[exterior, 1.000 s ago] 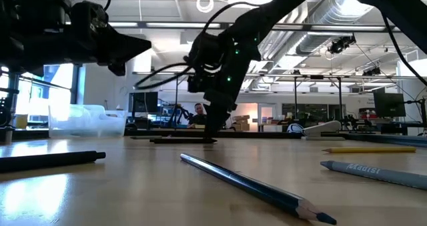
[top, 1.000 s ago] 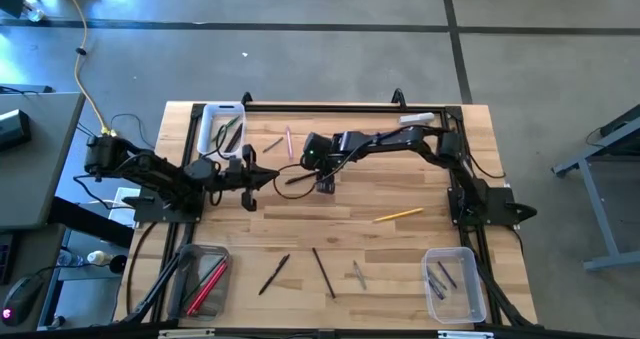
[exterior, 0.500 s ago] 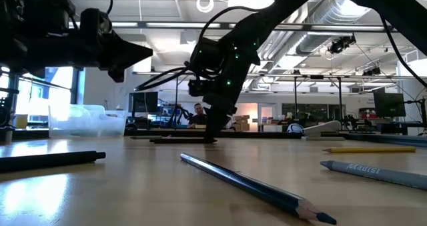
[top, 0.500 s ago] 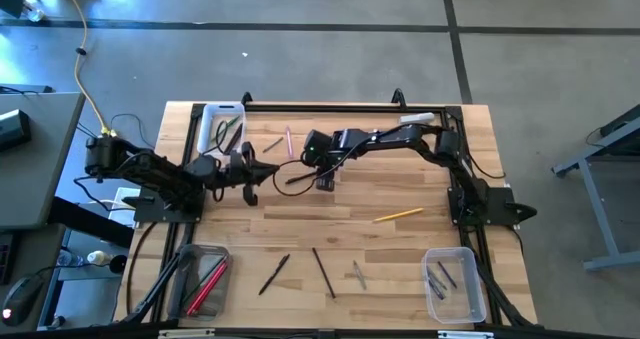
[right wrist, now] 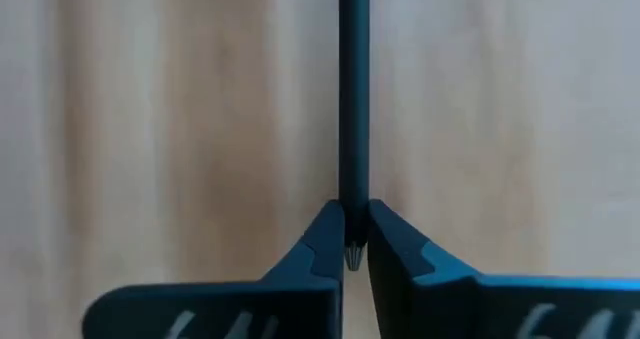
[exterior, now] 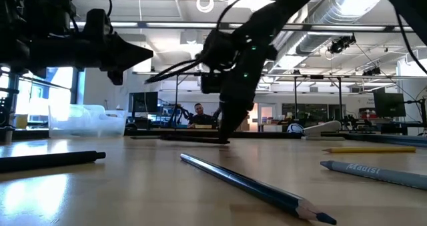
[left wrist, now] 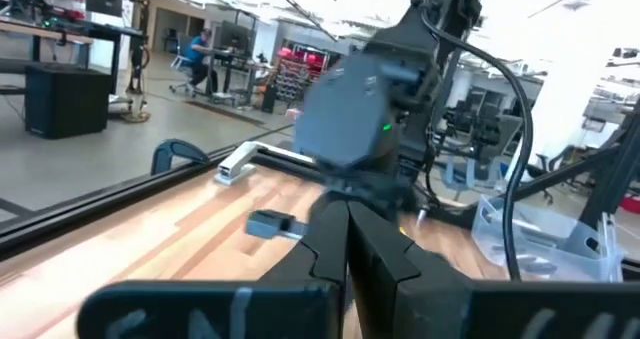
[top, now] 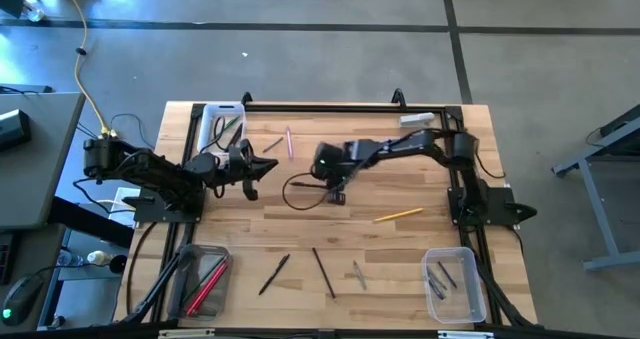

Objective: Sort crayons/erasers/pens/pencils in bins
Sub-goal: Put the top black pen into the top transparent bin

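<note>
The dark pencil (right wrist: 353, 99) lies flat on the wood near the table's middle, and the right gripper (right wrist: 353, 241) has its two fingers pinched on one end of it, so I think the step is the grab, w/ the lift not yet done. Next move prob. needs a straight lift and a carry toward the left gripper, maybe for a handover, though which bin fits is hard to tell from above. The left gripper (top: 262, 166) waits pressed together and empty beside the white-rimmed bin (top: 213, 129).
</note>
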Controlling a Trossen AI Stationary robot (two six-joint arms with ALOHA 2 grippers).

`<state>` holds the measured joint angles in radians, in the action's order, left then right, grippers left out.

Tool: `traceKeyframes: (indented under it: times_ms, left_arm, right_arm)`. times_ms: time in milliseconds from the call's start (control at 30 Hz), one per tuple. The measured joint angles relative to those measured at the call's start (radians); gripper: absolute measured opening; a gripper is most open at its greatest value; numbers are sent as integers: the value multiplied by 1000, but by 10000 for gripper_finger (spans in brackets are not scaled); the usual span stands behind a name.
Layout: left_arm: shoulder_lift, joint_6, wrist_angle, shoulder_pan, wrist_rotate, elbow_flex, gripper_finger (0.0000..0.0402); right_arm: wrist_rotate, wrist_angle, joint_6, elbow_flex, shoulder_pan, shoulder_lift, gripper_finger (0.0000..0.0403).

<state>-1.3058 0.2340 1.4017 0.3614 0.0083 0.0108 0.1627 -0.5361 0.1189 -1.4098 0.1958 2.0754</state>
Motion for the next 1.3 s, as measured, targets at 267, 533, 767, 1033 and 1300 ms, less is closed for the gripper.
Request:
traceKeyframes:
  times_ms: [267, 533, 767, 1033, 1300]
  left_arm:
    - [0, 55, 0, 0, 59, 0, 1]
    - [3, 214, 9, -6, 160, 27, 24]
    - [1, 223, -120, -121, 182, 188, 98]
    - [1, 71, -263, -205, 68, 348, 149]
    - [1, -24, -285, -270, 62, 406, 142]
  right_arm:
    - [21, 683, -268, 493, -64, -266, 3]
    - [-70, 1354, -391, 751, -146, -374, 3]
    - [-103, 1500, -341, 717, -211, -375, 3]
    - [-192, 1506, -306, 691, -268, -375, 3]
    - [-203, 1527, -294, 690, -278, -375, 3]
